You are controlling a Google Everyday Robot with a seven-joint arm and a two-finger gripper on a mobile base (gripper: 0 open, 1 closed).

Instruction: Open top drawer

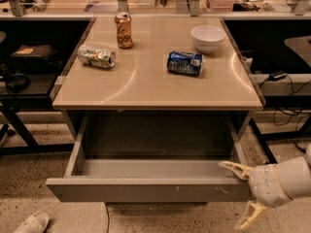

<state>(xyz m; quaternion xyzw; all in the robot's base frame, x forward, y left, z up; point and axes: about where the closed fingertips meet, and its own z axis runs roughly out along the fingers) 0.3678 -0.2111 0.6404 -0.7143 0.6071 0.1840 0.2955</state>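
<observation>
The top drawer (146, 191) stands pulled out (well clear of the table (155, 89)). At its right corner sits the gripper (231, 195), jaws spread, seemingly straddling the front.

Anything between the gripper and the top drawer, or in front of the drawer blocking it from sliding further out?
Nothing visible. The gripper is at the right front corner of the top drawer, fingers open above and below the front panel. The drawer is already pulled out; only a white shoe lies on the floor, off to its left.
</observation>
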